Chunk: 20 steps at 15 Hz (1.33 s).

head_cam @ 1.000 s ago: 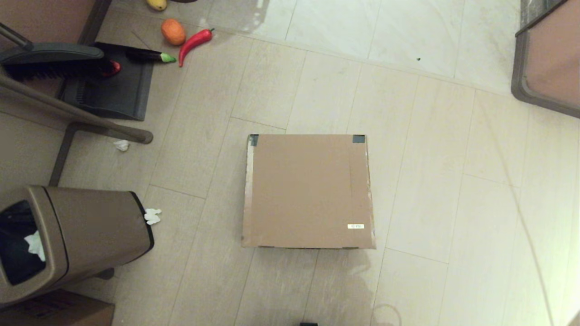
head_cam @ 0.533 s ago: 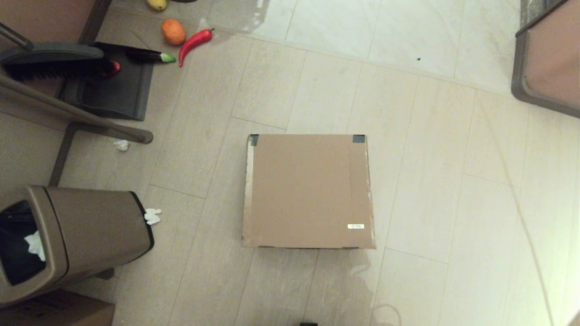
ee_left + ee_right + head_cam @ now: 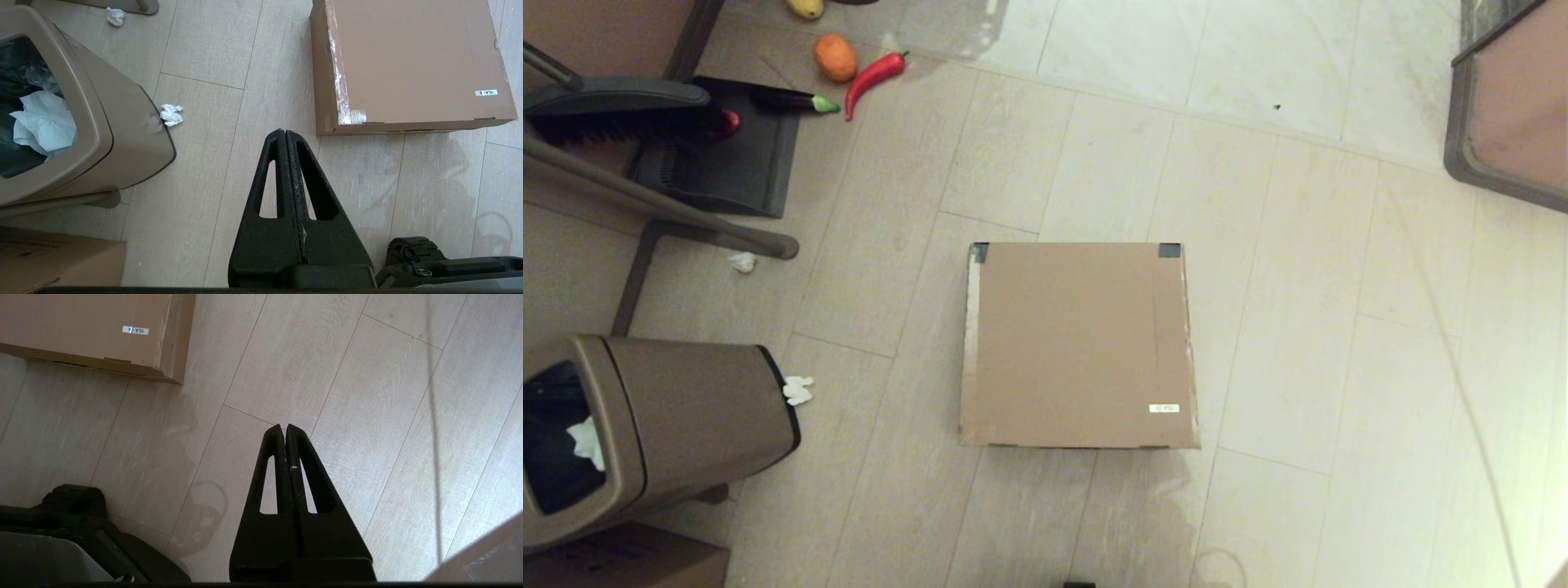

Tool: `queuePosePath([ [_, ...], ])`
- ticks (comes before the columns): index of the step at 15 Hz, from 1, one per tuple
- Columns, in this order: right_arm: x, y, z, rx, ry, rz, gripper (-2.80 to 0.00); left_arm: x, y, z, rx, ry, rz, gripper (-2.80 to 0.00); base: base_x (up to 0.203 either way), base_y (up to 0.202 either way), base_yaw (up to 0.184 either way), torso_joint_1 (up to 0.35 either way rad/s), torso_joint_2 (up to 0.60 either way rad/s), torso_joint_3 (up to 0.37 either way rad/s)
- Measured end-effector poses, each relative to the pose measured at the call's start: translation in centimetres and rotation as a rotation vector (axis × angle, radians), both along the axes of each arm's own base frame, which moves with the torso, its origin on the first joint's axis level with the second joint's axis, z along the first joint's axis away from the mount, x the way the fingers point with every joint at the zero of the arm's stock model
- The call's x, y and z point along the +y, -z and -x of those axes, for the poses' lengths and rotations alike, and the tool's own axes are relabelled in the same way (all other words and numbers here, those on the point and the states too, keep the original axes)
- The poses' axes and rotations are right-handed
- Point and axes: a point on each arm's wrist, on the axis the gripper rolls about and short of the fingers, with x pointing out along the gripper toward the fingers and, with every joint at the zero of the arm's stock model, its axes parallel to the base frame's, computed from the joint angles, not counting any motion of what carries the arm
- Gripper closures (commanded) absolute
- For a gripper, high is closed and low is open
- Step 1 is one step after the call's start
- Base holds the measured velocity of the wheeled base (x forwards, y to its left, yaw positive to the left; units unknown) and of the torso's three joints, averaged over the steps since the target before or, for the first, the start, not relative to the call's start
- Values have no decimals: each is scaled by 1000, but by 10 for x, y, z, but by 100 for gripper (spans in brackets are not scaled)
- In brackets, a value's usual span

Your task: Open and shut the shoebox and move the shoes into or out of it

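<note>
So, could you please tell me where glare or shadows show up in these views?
Head view: a bright glare patch on the pale floor beyond the shoebox. Left wrist view: a soft shadow on the floor beside the shut left tool. Right wrist view: a shadow under the box's corner, near the shut right tool.

The shoebox [image 3: 1078,345] lies shut on the floor [image 3: 1323,269], mid-scene. To its left stands a trash bin [image 3: 678,416], a paper wad [image 3: 797,389] touching its side. Behind and left lie a dustpan [image 3: 727,155], chili pepper [image 3: 874,76] and orange [image 3: 835,57].
</note>
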Motion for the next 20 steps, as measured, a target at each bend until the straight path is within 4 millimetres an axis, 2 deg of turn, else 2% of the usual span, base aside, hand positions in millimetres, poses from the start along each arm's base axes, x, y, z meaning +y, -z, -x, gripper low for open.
queuePosePath([
  [20,0,0,0,0,-1,22,0,0,0,0,1,0,0,0,0,0,0,0,0,0],
])
